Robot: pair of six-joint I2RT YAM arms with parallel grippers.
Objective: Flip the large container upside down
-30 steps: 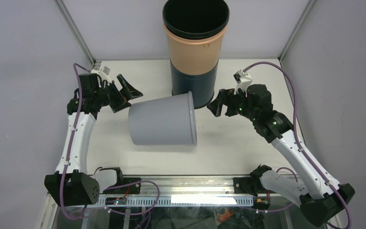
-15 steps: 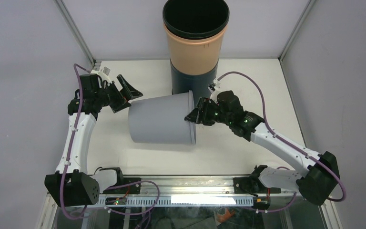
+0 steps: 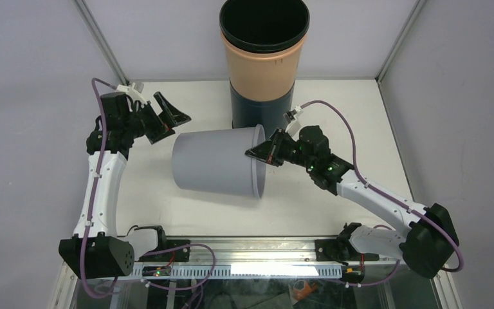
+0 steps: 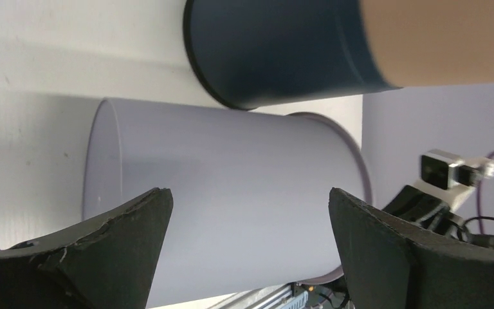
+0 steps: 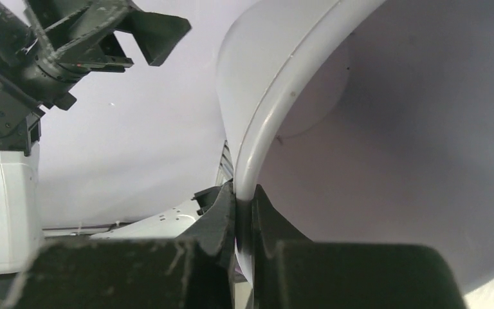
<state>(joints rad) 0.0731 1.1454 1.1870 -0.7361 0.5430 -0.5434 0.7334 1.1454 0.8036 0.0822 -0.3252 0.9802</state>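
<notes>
Start at the left edge of the table (image 3: 347, 116). Your left gripper (image 3: 175, 127) hangs there, nearer the far-left corner, with its two fingers spread wide and nothing between them. It points toward the closed base of the large container (image 3: 213, 161) and sits just beside it. In the left wrist view the two dark fingers frame the grey wall without touching it.

The large container lies on its side near the middle of the table. Its base faces the left edge and its open mouth faces the right edge. It is plain pale grey, with a rolled rim around the mouth.

Just behind it, at the middle of the far edge, stands an upright stack of tubs. A dark blue tub (image 3: 262, 119) is at the bottom, a peach tub (image 3: 262, 67) sits above it, and a dark liner (image 3: 264, 29) shows at the top. The grey rim comes very close to the foot of the blue tub, and you cannot tell whether they touch.

On the right, your right gripper (image 3: 258, 154) is pressed together on the upper part of the container's rim. The right wrist view shows one finger outside the wall and one inside the mouth, with the rim pinched between them. The right arm stretches back from there to the near-right corner.
</notes>
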